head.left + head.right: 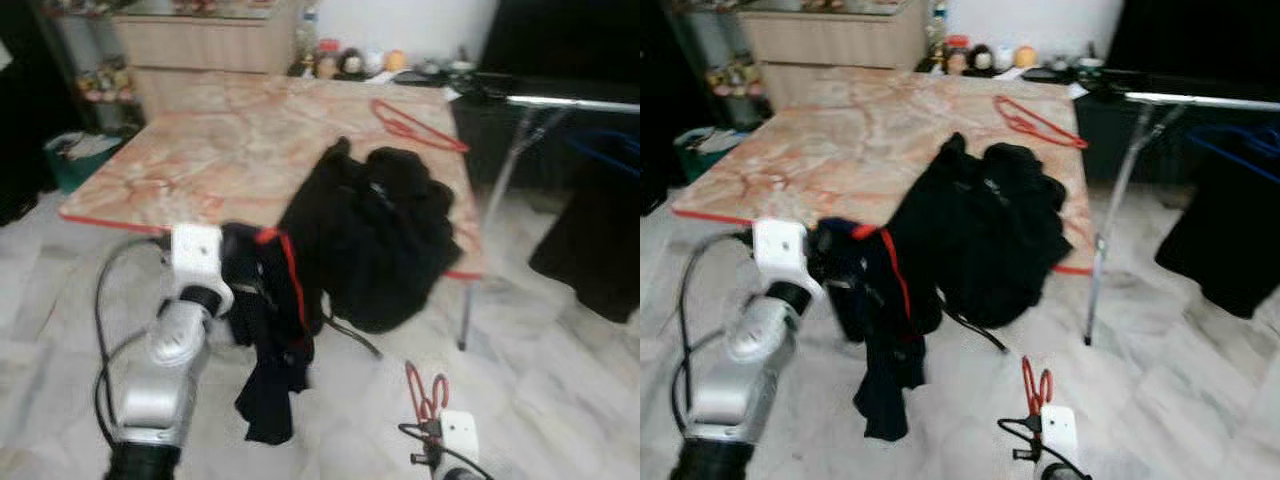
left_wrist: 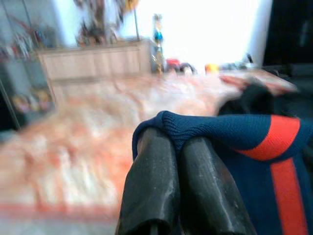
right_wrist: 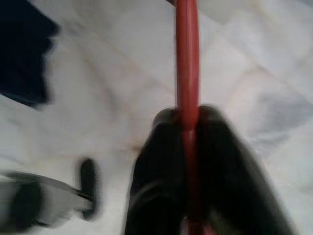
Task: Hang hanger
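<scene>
The red hanger [image 3: 187, 58] is pinched between the two black fingers of the right hand [image 3: 188, 122], low on the robot's right side above the pale tiled floor [image 1: 560, 380]; from the head it shows as a thin red loop [image 1: 426, 392] rising from that hand's white wrist block. It looks like light, stiff plastic or coated wire: easy to carry, but its smooth round bar could swivel or slide in a narrow pinch, so a hold on a straight run close to the hook would probably steady it best. Which part of the frame the fingers are on cannot be told.

The left hand [image 2: 178, 147] has its fingers pressed together on the ribbed edge of a dark blue garment with a red stripe [image 2: 254, 147]. The garment [image 1: 275, 330] droops limply from that hand, just in front of the near edge of the bench [image 1: 200, 150]. It is soft and floppy, so it will sag and twist wherever it is not supported; a grip on the collar or shoulder seam would likely open it best for the hanger.

Further out, a heap of black clothing [image 1: 375, 235] spills over the bench's near right corner, and a second red hanger [image 1: 415, 128] lies flat near the far right edge. To the right stands a metal rail [image 1: 570, 102] with dark clothes [image 1: 590, 250] hanging below it.
</scene>
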